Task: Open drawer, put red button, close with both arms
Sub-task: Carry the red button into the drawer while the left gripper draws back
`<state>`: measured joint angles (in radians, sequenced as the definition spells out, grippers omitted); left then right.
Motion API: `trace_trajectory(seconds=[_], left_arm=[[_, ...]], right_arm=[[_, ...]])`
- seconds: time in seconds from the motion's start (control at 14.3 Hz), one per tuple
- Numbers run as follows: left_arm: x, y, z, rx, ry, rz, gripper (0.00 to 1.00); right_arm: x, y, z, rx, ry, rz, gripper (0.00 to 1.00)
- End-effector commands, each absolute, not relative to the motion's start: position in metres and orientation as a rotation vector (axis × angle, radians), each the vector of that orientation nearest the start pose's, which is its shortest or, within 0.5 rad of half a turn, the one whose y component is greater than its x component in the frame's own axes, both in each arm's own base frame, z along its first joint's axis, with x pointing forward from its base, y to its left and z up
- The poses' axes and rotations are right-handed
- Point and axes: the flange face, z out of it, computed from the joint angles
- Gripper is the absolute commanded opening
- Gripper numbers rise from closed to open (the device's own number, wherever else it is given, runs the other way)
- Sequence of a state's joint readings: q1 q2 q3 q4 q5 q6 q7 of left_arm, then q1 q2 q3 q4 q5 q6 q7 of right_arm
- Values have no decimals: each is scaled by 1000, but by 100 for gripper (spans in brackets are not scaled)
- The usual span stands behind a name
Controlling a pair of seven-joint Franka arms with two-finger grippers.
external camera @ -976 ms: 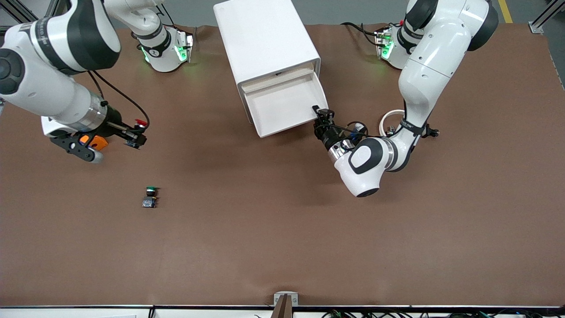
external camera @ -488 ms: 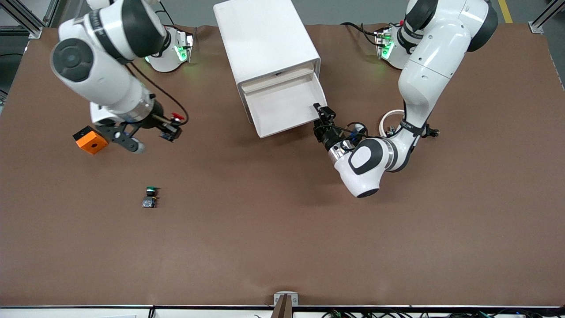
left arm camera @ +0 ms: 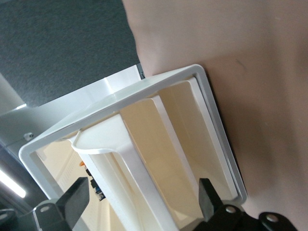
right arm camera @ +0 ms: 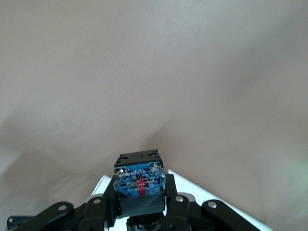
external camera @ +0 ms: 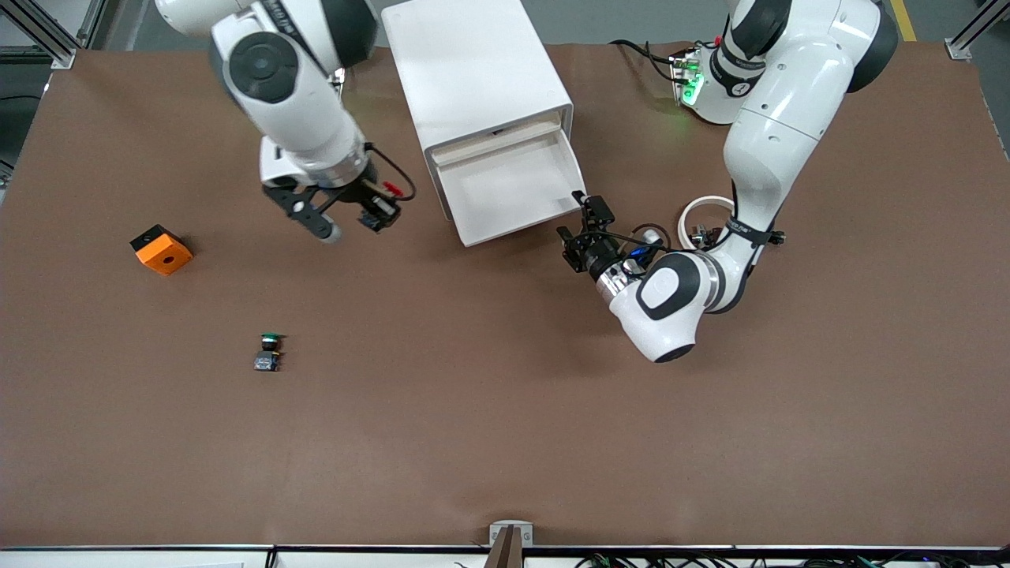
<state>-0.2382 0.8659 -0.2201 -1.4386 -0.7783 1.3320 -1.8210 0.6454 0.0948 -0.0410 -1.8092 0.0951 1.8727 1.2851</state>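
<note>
You see the right gripper (external camera: 377,211) at the frame's upper left-centre, clamped on the red button (external camera: 387,189), over bare table beside the open drawer (external camera: 513,189). Your left gripper (external camera: 585,229), fingers apart, hangs at the drawer's lower corner, forearm bent low.

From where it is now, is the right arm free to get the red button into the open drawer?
Probably yes. The right gripper, shut on the red button, hangs beside the open drawer; the left gripper, open, sits off the drawer's corner, not over it.
</note>
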Motion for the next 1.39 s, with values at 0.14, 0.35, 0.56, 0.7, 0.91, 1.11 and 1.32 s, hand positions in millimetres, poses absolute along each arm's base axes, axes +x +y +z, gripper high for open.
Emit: trace_trajectory(seconds=[0.14, 0.35, 0.56, 0.7, 0.91, 1.11, 1.32], left_arm=[[560, -316, 211, 2122, 1718, -1967, 100], [564, -303, 209, 2264, 1497, -1857, 100], [582, -290, 208, 2357, 1370, -1632, 100], [596, -288, 214, 2418, 1279, -1454, 100], [607, -289, 229, 2491, 1127, -1282, 100], [621, -287, 250, 2582, 1032, -1119, 100], [632, -293, 263, 2666, 996, -904, 100]], right_arm=[[460, 425, 453, -2853, 1246, 126, 0], [448, 465, 423, -2837, 1346, 118, 0], [434, 500, 392, -2805, 1432, 111, 0], [423, 516, 382, -2779, 1449, 104, 0], [411, 539, 376, -2754, 1495, 98, 0], [395, 557, 362, -2751, 1537, 91, 0], [387, 569, 356, -2741, 1563, 85, 0]])
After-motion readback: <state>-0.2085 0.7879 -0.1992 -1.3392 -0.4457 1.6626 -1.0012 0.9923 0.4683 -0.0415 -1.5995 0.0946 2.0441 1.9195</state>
